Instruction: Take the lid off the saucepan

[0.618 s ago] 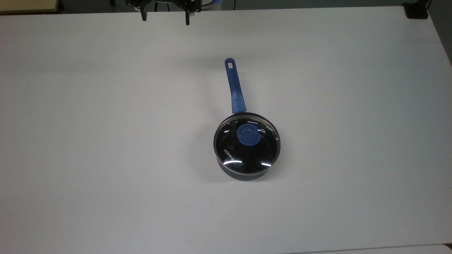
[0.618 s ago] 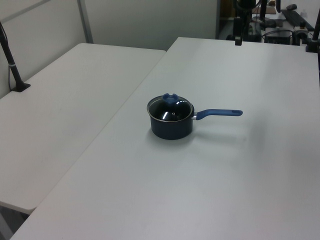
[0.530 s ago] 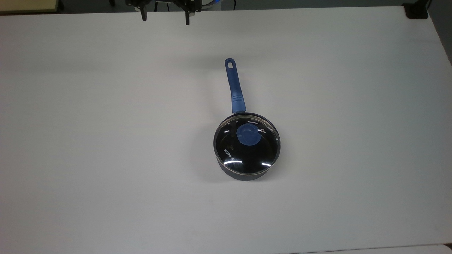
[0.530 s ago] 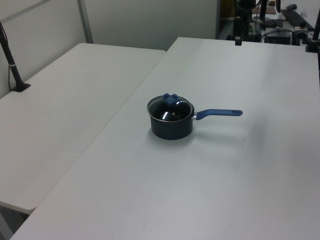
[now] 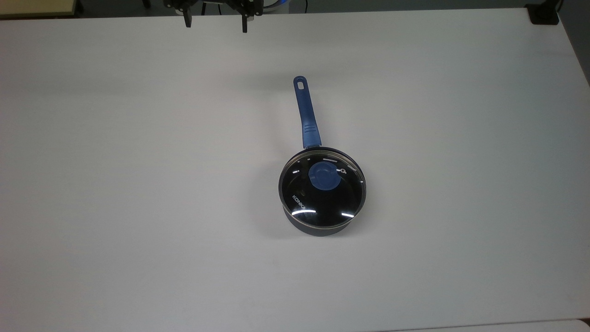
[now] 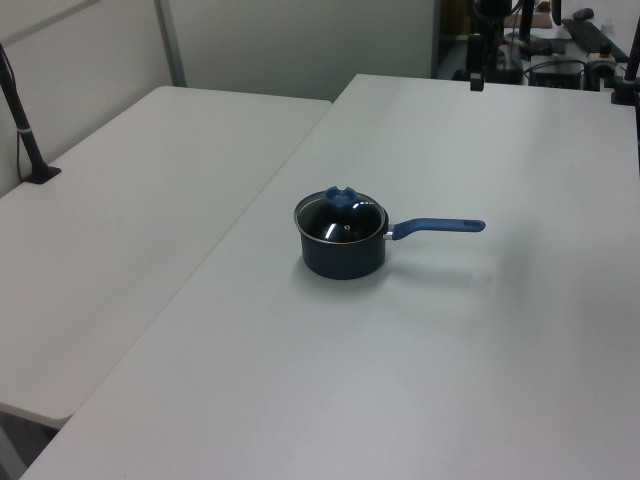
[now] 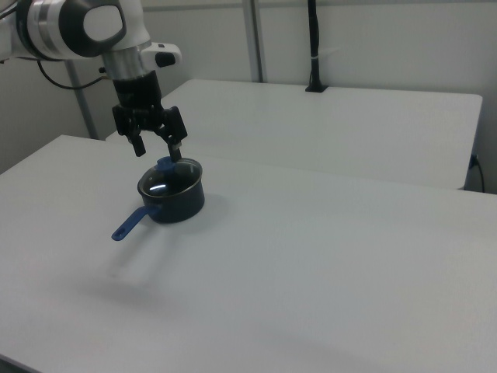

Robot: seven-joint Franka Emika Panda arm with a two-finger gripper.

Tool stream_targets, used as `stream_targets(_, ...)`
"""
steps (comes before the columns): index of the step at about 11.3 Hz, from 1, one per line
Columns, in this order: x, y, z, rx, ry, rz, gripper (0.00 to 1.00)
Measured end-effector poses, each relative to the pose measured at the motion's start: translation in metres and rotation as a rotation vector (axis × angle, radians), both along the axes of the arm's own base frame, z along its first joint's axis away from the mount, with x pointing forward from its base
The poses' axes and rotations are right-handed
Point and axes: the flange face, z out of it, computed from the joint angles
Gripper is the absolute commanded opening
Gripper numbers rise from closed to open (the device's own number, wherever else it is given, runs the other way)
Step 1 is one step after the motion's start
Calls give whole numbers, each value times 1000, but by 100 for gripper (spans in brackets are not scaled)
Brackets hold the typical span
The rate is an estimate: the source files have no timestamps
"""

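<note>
The dark navy saucepan stands near the middle of the white table. Its long blue handle points toward the top view's upper edge. The glass lid with its blue knob sits flat on the pan's rim. My gripper hangs open at the top view's upper edge, well apart from the pan. In the right view the gripper is in the air with its fingers spread, holding nothing, above the saucepan and lid. In the left view the saucepan carries the lid.
A second white table adjoins this one along a seam. A black post is clamped at its far side. A black clamp sits on the top view's upper right corner. Equipment stands beyond the table's far end.
</note>
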Motion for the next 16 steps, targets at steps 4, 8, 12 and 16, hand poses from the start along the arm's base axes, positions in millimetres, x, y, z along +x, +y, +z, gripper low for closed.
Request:
stream_targets(4, 0, -10, 0, 1, 3, 32, 100)
stream_targets(8, 2, -17, 12, 1, -31, 26, 100)
stream_targets(12, 33, 0, 18, 64, -175, 45, 100)
stream_targets(16, 98, 81, -36, 92, -277, 110, 100)
